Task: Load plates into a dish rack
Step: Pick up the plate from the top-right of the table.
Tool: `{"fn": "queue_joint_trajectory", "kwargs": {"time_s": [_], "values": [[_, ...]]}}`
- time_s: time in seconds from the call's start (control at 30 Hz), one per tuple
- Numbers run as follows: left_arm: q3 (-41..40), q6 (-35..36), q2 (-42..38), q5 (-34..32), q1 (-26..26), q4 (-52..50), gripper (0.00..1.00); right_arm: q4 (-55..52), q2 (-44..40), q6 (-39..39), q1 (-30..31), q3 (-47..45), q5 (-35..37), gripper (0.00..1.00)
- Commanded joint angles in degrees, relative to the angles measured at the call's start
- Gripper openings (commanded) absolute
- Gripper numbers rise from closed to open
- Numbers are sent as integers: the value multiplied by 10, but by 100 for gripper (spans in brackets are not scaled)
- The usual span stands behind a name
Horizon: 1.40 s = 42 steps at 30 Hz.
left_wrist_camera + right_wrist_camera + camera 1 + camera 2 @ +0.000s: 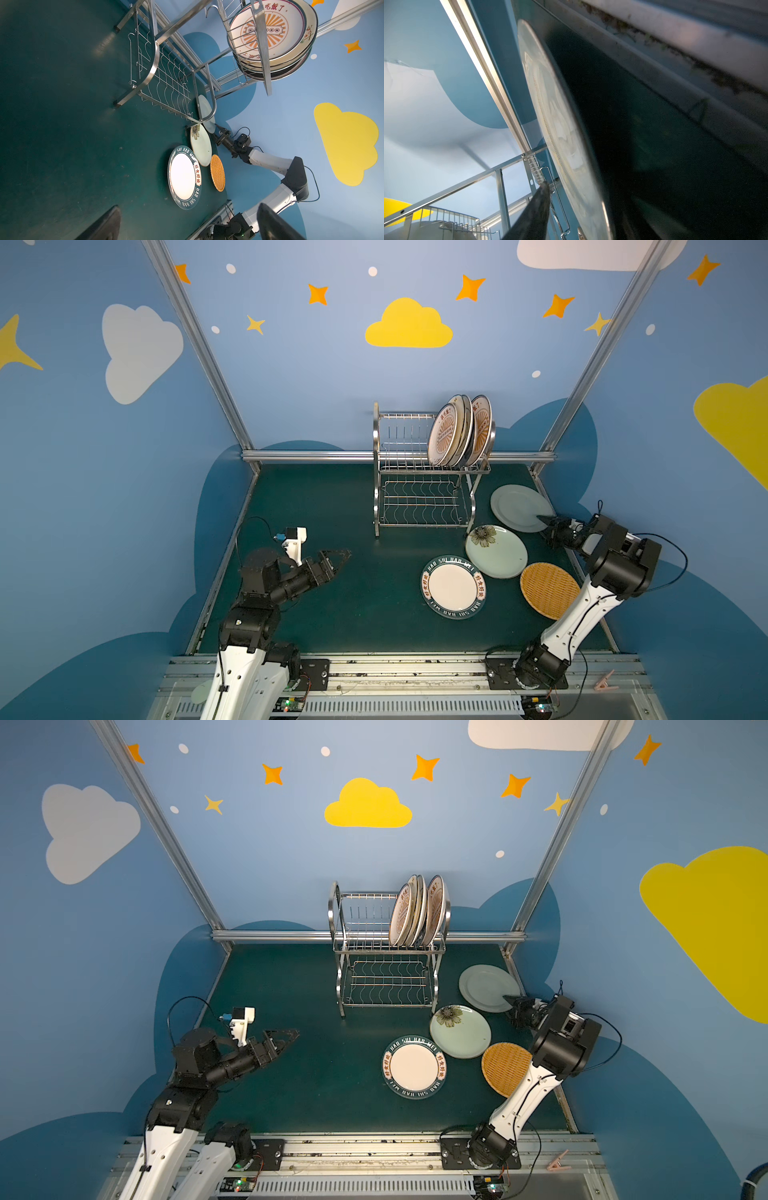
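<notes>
The steel dish rack (419, 489) stands at the back of the mat, with several plates (457, 431) upright at the right end of its upper tier; the lower tier holds nothing. A plain pale plate (515, 506) lies flat to the right of the rack. My right gripper (546, 523) straddles its near-right rim. In the right wrist view one finger (537, 203) hangs above the plate (560, 124) with a gap, and the other finger is hidden under it. A flower plate (496, 551), a green-rimmed plate (453, 587) and an orange woven-look plate (546, 589) lie flat. My left gripper (343, 556) hovers open at the left.
The mat's right edge and metal rail (544, 497) run close beside the pale plate and my right arm. An aluminium bar (311, 456) closes the back. A pink clip (603, 681) lies on the front rail. The flower plate touches the rack's front right foot.
</notes>
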Motion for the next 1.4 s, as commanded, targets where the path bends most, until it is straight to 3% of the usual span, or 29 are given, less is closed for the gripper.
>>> {"fn": "queue_joint_trajectory", "kwargs": {"time_s": [0.0,0.27,0.57,0.9,1.37], "values": [[1,3,2,7,4,4,100,-19,44,16,12,-13,60,40],[4,2,9,10,9,7,100,-17,57,21,11,-4,58,17],[3,3,12,10,14,8,100,15,60,34,9,-17,55,1],[3,1,20,11,16,9,100,177,7,89,10,-77,38,0],[0,-5,29,14,27,17,100,300,-121,145,20,-119,48,0]]}}
